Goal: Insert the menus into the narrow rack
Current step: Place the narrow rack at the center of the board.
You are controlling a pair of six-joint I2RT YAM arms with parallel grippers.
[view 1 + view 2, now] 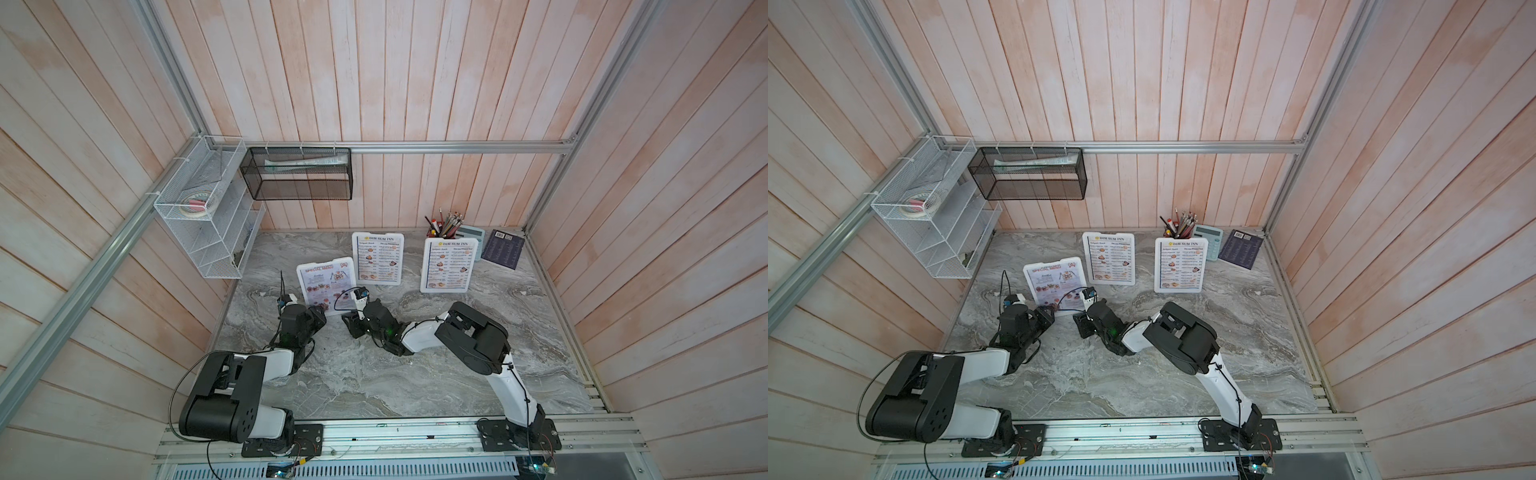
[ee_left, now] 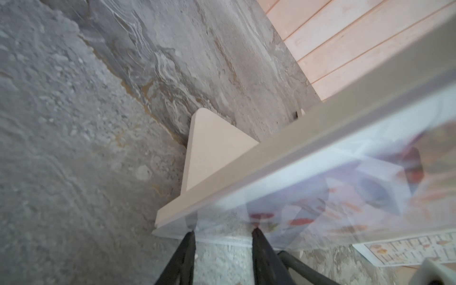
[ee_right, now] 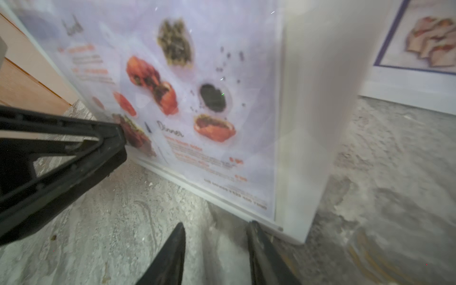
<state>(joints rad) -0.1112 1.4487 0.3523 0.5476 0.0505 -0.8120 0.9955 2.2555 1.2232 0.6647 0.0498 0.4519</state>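
Observation:
Three menus stand upright on props on the marble table. The colourful Special Menu (image 1: pixel 326 284) (image 1: pixel 1054 282) is nearest; two white Dim Sum Inn menus (image 1: pixel 377 258) (image 1: pixel 448 264) stand behind it. The narrow black mesh rack (image 1: pixel 297 172) (image 1: pixel 1030 174) hangs on the back rail with a pale sheet inside. My left gripper (image 1: pixel 319 311) (image 2: pixel 223 232) is open, its tips at the Special Menu's (image 2: pixel 320 185) lower left edge. My right gripper (image 1: pixel 349 322) (image 3: pixel 217 227) is open, low on the table at the lower right corner of the Special Menu (image 3: pixel 197 98), one tip touching its base.
A white wire rack (image 1: pixel 199 224) holding a tape roll hangs on the left wall. At the back right stand a pen cup (image 1: pixel 444 222), a calculator (image 1: pixel 473 241) and a dark booklet (image 1: pixel 503 248). Plank walls close three sides. The two wrists sit close together.

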